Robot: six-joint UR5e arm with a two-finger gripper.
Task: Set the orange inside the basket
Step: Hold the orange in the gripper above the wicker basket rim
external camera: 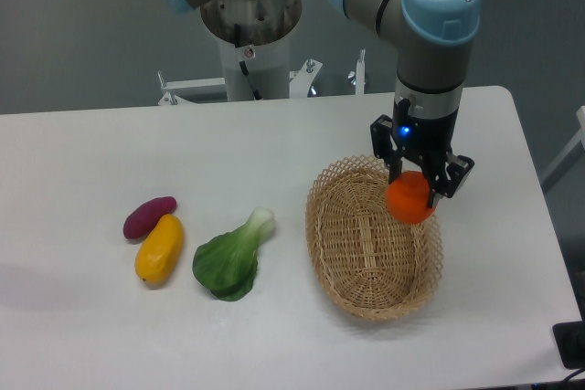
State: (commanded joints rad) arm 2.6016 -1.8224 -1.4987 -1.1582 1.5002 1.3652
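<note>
The orange is small, round and bright orange. My gripper is shut on it and holds it in the air over the right rim of the basket. The basket is an oval of light tan wicker with a lacy rim, lying at the right of the white table. Its inside shows nothing in it. The arm comes down from the top of the view and hides part of the basket's far right rim.
A yellow-orange mango-like fruit and a purple sweet potato lie together at the left. A green bok choy lies between them and the basket. The robot base stands behind the table's far edge.
</note>
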